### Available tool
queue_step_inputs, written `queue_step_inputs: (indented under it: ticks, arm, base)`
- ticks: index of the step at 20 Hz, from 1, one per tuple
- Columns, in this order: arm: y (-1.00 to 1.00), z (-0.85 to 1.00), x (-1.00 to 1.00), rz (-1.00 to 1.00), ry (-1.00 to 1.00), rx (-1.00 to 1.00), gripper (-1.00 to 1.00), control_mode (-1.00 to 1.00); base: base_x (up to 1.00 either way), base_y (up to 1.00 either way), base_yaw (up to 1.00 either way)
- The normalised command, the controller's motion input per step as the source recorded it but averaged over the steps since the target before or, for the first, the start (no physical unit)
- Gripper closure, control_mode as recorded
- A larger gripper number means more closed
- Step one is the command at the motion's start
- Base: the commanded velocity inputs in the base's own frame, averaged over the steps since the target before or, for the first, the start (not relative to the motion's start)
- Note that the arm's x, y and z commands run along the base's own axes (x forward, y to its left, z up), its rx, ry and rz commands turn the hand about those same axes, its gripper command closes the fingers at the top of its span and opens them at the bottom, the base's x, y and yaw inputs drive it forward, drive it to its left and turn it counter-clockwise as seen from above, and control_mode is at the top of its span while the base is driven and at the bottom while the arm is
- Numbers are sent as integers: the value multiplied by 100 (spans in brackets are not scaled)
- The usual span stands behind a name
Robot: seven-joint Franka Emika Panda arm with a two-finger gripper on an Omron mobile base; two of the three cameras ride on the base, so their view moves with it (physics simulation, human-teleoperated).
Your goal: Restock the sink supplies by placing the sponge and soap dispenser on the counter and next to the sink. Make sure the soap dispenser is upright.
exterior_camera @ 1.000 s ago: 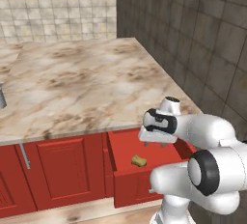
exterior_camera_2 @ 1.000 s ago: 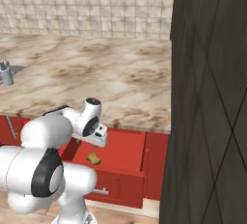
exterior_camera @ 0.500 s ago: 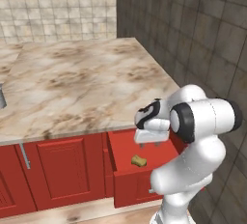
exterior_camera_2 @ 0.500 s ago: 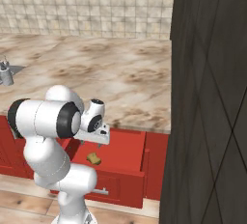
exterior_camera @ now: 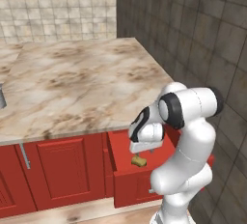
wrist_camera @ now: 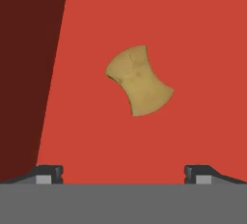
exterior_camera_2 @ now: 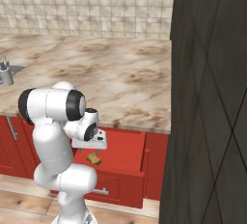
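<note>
Blocking part of the open red drawer (exterior_camera: pixel 126 179) in both base views, the arm leaves the sponge (wrist_camera: pixel 139 80) clearly showing there. Since half a second ago the arm has folded down, gripper (wrist_camera: pixel 123 172) now above the drawer. Fingers spread wide apart, nothing held; sponge lies on the drawer floor ahead, centred between them, untouched.

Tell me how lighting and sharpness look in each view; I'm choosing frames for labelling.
Hand view: crisp, flat light on the sponge, a dark shaded band at the left of the drawer floor. Left base view: soft, even light, sponge small and coarse. Right base view: dark wall panel dims the right side; no glare.
</note>
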Motion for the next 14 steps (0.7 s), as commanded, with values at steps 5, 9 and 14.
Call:
queue_step_inputs:
  ticks: [5,9,14]
  arm:
    - [6,-23,2,2,-8,-2,-100,-100]
    - [0,-16,6,3,-2,0,-100,-100]
    - [6,-27,4,6,0,-1,-100,-100]
  base:
    - [0,0,0]
    - [0,0,0]
    - [0,0,0]
